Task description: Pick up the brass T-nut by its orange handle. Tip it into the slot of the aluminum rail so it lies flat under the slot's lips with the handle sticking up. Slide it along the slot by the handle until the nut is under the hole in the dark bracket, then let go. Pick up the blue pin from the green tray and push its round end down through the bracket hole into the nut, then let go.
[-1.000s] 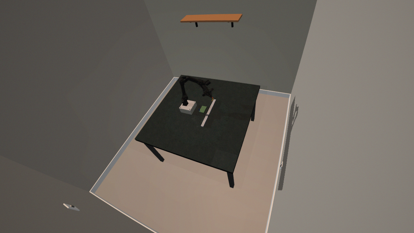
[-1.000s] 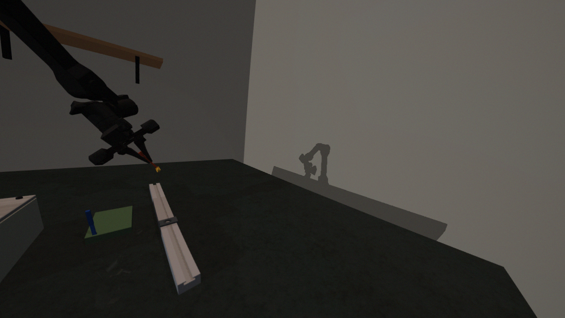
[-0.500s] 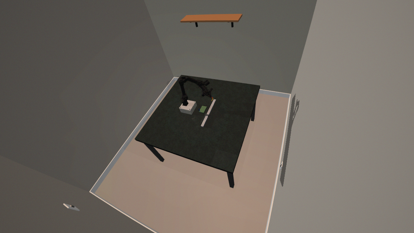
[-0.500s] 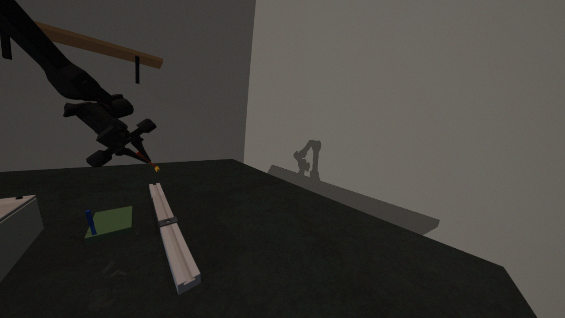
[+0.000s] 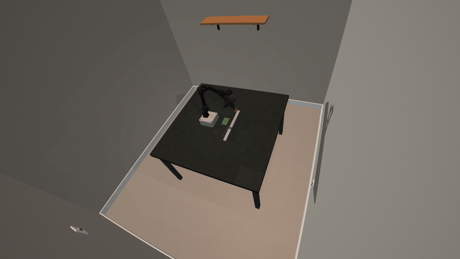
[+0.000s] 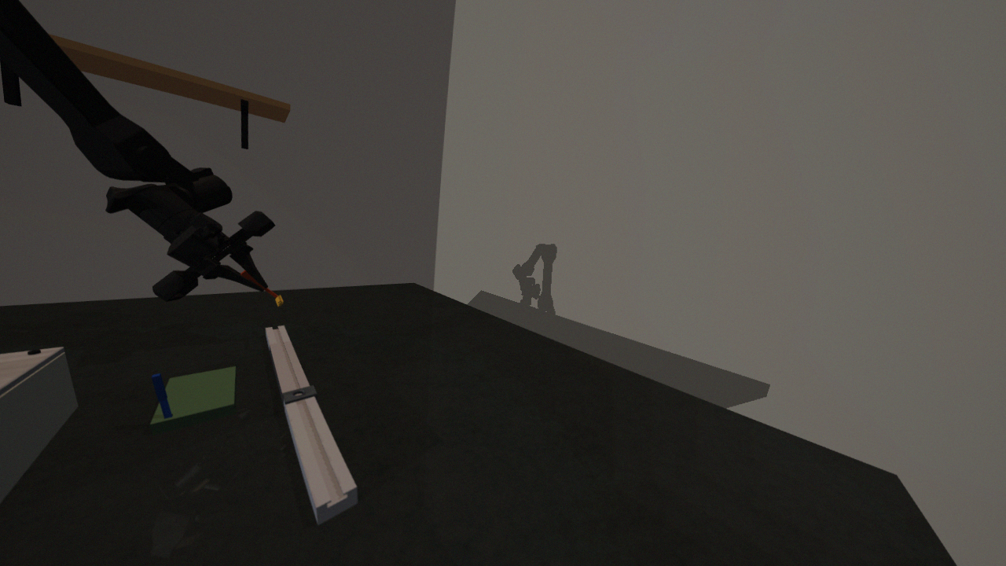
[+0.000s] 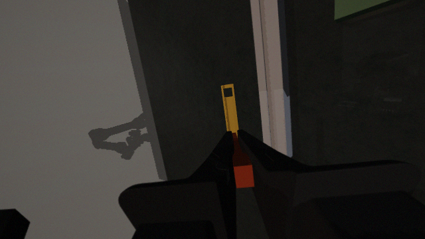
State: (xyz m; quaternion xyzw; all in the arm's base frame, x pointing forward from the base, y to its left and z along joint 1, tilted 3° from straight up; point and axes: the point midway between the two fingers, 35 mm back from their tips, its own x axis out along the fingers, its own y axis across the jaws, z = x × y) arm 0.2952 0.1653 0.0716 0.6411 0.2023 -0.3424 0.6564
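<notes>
- My claw (image 5: 235, 108) (image 6: 266, 288) (image 7: 234, 135)'s gripping the orange handle (image 6: 269, 291) (image 7: 244, 176); the nut (image 5: 235, 110) (image 6: 279, 300) (image 7: 232, 114) looks clear above the bench (image 5: 205, 151) (image 6: 563, 478) (image 7: 192, 66), I think.
- Left: slot, slide, pin (image 6: 162, 395); that's still on the tray (image 5: 225, 121) (image 6: 203, 391) (image 7: 352, 7).

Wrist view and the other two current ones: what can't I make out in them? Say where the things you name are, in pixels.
- Top: the hole in the dark metal bracket (image 5: 230, 128) (image 6: 288, 397) is too small to make out.
- Exterior: the white box (image 6: 34, 415) (image 5: 206, 122) is cut off by the left edge.
- Wrist: the green tray (image 7: 355, 7) (image 5: 225, 121) (image 6: 203, 391) is cut off by the top edge; the blue pin lies out of frame.
</notes>
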